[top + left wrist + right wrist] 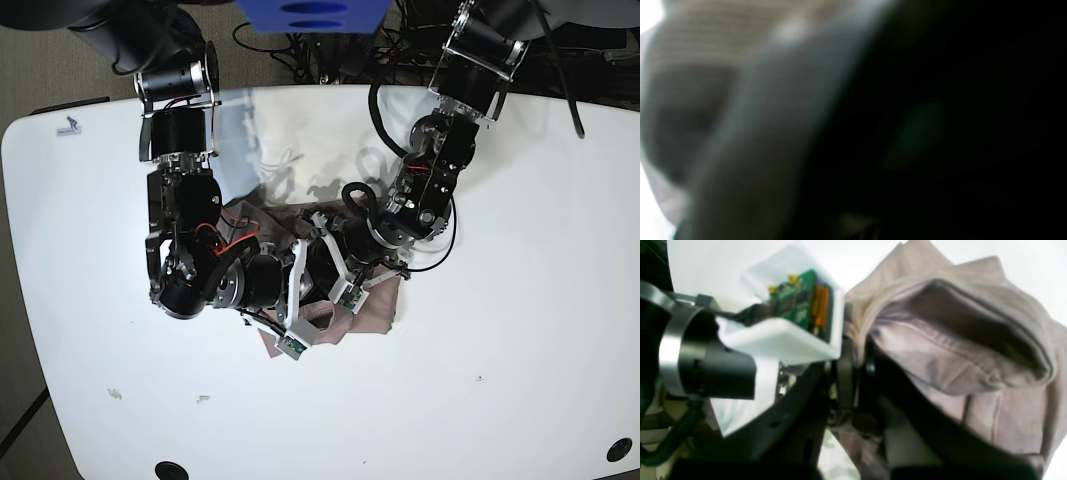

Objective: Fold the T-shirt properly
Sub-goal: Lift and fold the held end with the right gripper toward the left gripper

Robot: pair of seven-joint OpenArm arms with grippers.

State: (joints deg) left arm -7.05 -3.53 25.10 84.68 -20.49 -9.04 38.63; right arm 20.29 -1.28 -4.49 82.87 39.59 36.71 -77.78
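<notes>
The T-shirt [375, 310] lies bunched in a mauve-brown heap at the middle of the white table, mostly hidden under both arms. In the right wrist view its folded layers [940, 350] fill the right half. My right gripper [857, 365] has its black fingers converging on a fold of the cloth and looks shut on it; in the base view it [312, 285] sits on the heap's left side. My left gripper [325, 245] reaches in from the right, right against it, and its jaws are hidden. The left wrist view is dark blur.
The left arm's white camera housing with a green board [800, 306] sits right beside my right gripper. The white table [520, 330] extends around the heap. Cables [300, 60] and a blue object [310, 15] lie at the far edge.
</notes>
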